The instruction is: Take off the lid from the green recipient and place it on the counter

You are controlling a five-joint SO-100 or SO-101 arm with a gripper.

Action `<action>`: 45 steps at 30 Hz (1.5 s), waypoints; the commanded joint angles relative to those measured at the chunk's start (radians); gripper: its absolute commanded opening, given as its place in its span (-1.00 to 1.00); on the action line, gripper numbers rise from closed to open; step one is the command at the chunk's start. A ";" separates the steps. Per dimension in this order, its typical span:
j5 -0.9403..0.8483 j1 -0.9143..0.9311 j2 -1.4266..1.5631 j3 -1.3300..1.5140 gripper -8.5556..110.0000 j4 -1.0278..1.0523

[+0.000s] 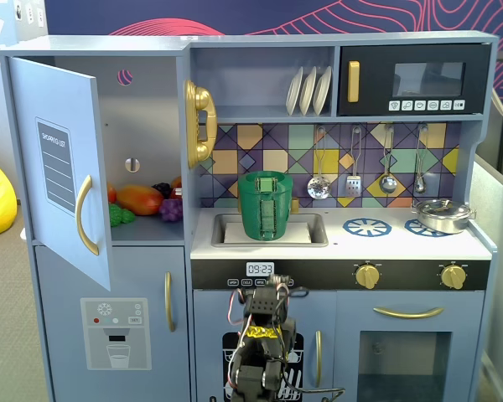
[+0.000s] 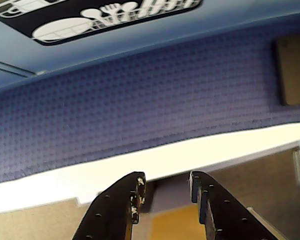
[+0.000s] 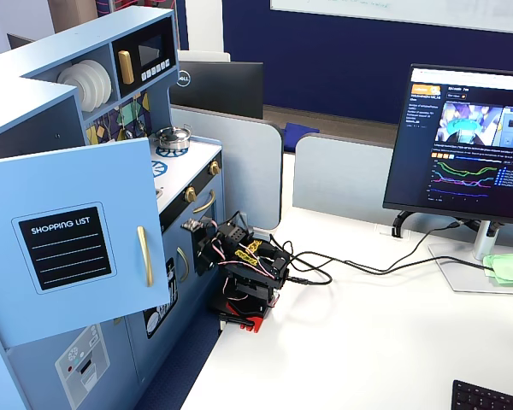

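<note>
Nothing's done: your gripper [image 2: 166,186] hangs slightly open and empty, well below the recipient [image 1: 266,205], lid [image 1: 266,177] on.

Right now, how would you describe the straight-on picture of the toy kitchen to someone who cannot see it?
A tall green recipient stands in the sink of a blue toy kitchen, its lid on top. Below the counter, a small black robot arm sits folded low in front of the cabinet doors. A steel pot rests on the right burner; the fridge door hangs open at left.
</note>
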 commanded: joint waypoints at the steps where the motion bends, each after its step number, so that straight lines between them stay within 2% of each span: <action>1: -0.118 0.025 -0.091 -0.308 -0.86 -0.129; 4: -0.179 0.017 -0.189 -0.546 -0.83 -0.250; 7: -0.230 0.021 -0.299 -0.744 -0.70 -0.333; 13: -0.141 -0.008 -0.479 -0.989 -0.49 -0.499; 19: -0.112 -0.051 -0.561 -1.049 -0.39 -0.632; 27: -0.095 -0.066 -0.707 -1.109 -0.39 -0.781; 45: -0.121 -0.112 -0.951 -1.239 -0.41 -0.927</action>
